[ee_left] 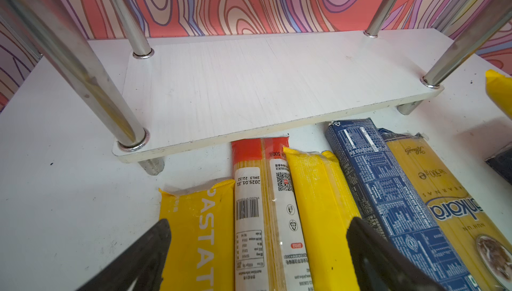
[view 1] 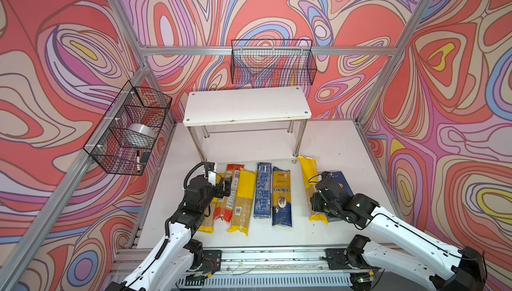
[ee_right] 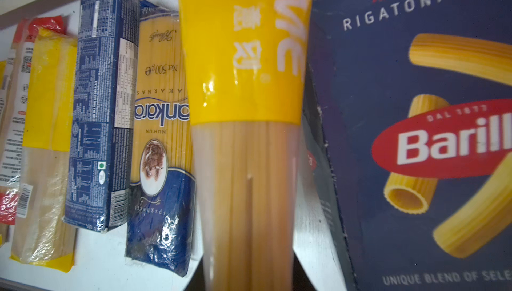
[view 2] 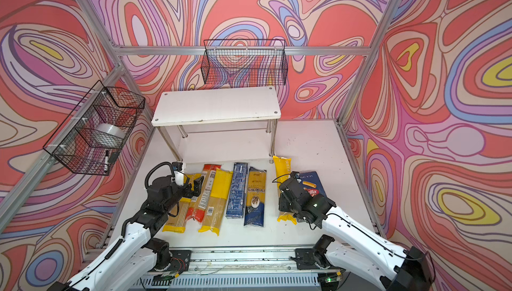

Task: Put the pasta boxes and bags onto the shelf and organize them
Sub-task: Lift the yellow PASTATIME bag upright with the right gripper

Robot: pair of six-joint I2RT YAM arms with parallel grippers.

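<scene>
Pinched near its middle by our right gripper (view 1: 318,192), the yellow spaghetti packet (ee_right: 243,54) is toward the right edge of the tabletop (view 1: 332,142), just beside the rigatoni box (ee_right: 415,137), its far end by the front right leg of the shelf (view 1: 246,106). We should lift it level, turn it along the shelf and lay it flat toward the back of a board. Our left gripper (ee_left: 261,230) hangs spread over the packets (ee_left: 249,220) nearer the left edge.
</scene>
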